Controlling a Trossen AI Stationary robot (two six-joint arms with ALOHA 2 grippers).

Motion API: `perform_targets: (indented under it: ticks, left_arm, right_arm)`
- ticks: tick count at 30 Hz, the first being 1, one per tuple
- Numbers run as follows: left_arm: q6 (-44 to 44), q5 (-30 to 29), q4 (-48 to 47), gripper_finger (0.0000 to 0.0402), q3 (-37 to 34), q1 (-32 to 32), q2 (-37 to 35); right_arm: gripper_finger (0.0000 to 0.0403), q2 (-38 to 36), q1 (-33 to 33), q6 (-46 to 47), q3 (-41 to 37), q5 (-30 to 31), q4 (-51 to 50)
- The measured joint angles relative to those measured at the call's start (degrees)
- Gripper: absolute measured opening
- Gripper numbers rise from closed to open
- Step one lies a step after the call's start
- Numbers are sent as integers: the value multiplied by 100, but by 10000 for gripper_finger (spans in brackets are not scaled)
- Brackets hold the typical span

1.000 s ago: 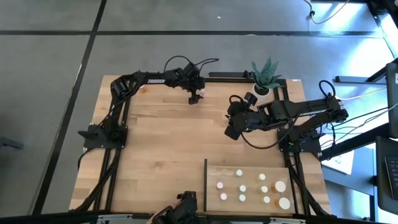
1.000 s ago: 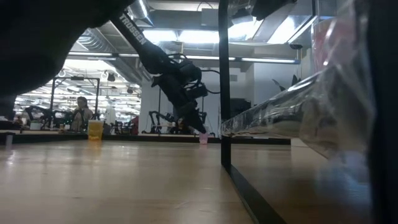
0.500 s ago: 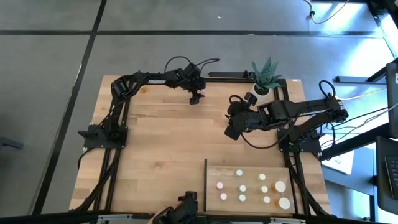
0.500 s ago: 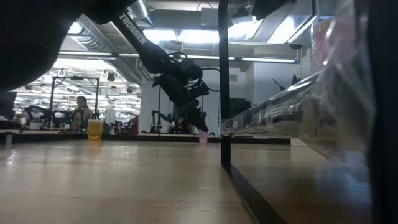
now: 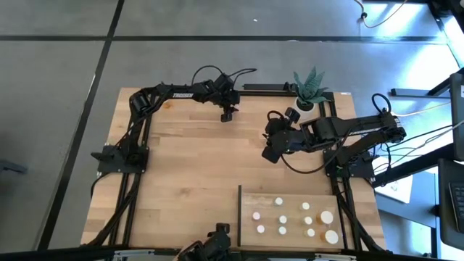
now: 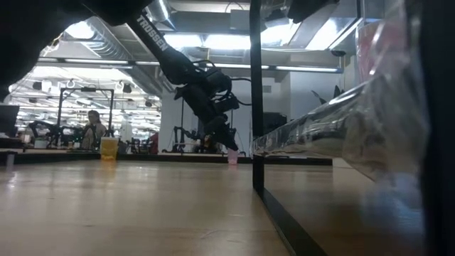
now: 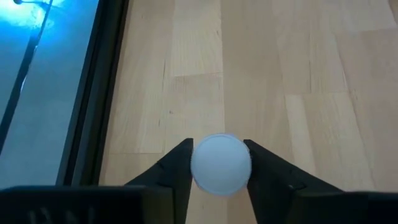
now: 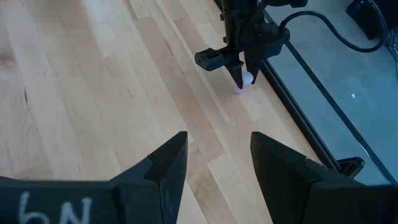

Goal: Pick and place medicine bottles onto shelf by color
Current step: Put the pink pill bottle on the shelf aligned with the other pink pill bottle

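Note:
A small pink medicine bottle with a white cap stands upright on the table near its far edge. My left gripper reaches down over it, its two fingers closed against the cap. My right gripper hangs open above the table's middle right with nothing between its fingers, looking toward the left gripper. The shelf, a light-wood panel with a dark upright edge, lies at the near right and carries several white-capped bottles. My left gripper pinches the bottle's white cap between its two fingers, one on each side. The fingers slant down from the table's left. The bottle stands upright with its base on the table.
A potted plant stands at the far right corner, close behind my right arm. A dark rail runs along the far edge just beyond the bottle. A yellowish cup shows far off in the low view. Bare wood stretches between the bottle and the shelf.
My left gripper has shut onto the pink bottle's cap without shifting its place. The bottle stays standing where it was.

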Motion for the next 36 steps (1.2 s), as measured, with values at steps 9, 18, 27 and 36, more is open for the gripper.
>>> perform_targets:
  ticks: [9,18,27,36]
  left_arm:
    - [-10,1,-24,101,0,-7,-1]
    - [-204,-108,-608,101,2,-249,-489]
    - [-361,-761,-1149,101,2,-1236,-835]
    - [-772,-743,-1130,101,2,-2233,-835]
  right_arm:
    - [178,0,0,-18,0,-2,-4]
    - [178,0,4,-14,0,-79,-142]
    - [178,0,9,-14,0,-635,-458]
    - [178,0,286,114,-2,-956,-762]
